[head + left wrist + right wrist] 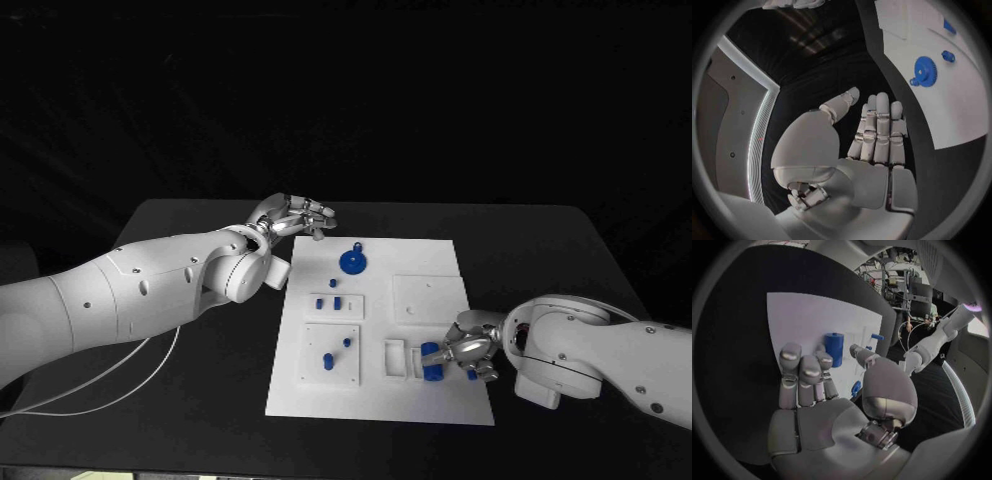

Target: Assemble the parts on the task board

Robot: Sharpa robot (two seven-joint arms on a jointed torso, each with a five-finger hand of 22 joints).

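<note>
Our right hand [464, 352] hovers over the task board [433, 265], fingers apart beside a blue cylinder [834, 348] (untouched); our left hand [296, 218] rests empty, fingers straight.

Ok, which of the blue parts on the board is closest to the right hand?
The blue cylinder near the board's front right corner. It stands just off the right hand's fingertips, while the blue gear and the small pegs sit farther up the white board.
</note>
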